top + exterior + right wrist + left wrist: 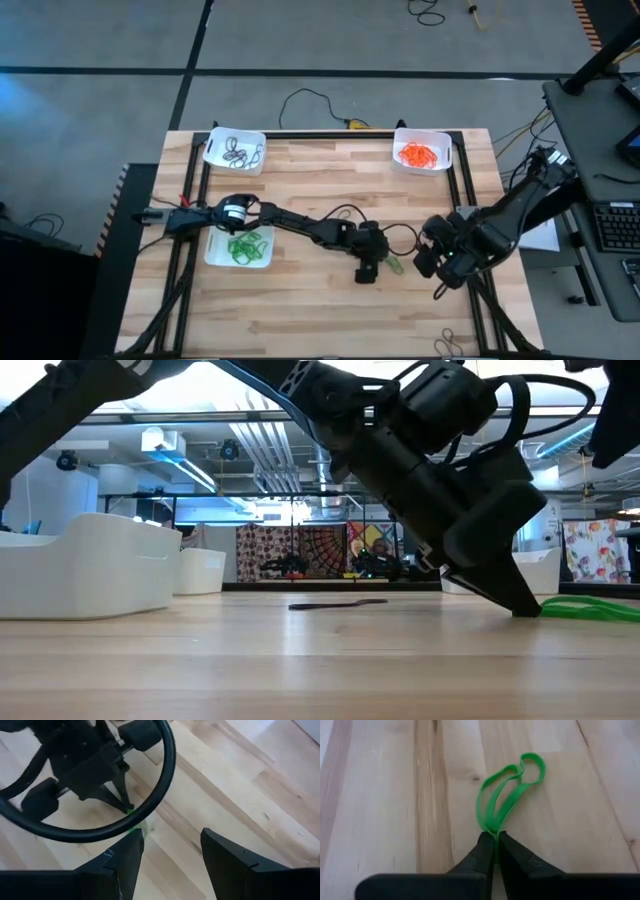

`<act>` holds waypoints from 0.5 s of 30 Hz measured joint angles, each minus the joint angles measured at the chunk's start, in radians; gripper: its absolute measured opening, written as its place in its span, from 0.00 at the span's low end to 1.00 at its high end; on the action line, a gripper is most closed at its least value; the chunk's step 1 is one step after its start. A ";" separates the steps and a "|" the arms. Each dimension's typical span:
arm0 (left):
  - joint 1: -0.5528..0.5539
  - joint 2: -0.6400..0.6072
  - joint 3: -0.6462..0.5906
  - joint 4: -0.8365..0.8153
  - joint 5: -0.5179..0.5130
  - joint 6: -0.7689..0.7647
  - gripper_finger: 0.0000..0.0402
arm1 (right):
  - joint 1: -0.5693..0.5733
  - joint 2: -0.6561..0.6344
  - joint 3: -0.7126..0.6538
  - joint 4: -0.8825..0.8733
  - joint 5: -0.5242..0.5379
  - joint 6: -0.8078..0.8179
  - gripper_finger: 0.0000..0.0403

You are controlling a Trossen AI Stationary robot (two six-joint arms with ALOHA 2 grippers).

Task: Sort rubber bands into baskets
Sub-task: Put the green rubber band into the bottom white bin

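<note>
Near the middle of the pale, grained wooden table [330, 310], the left gripper [496, 851] has its two dark pointed fingers pressed together on one end of a thin, flat, bright green rubber band [507, 790], which lies twisted into a long loop on the planks. In the overhead view this sits just right of centre, low in the frame. The right gripper [172, 847] hovers just beside it, its matte black fingers spread apart with nothing between them. Three shallow white plastic baskets with rounded corners stand apart: one at upper left [236, 150] holding dark bands [240, 155], one at upper right [421, 149] with an orange tangle [419, 155], one at left of centre [241, 249] with more green loops [246, 244]
</note>
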 joint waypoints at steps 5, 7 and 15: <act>0.001 -0.014 0.038 -0.080 -0.029 0.005 0.01 | -0.010 0.001 -0.011 0.000 0.002 -0.007 0.48; 0.003 -0.025 0.078 -0.181 -0.042 0.026 0.00 | -0.010 0.001 -0.011 0.000 0.016 -0.027 0.48; 0.003 -0.081 0.378 -0.643 -0.238 0.093 0.00 | -0.023 0.001 -0.028 -0.003 0.123 -0.161 0.48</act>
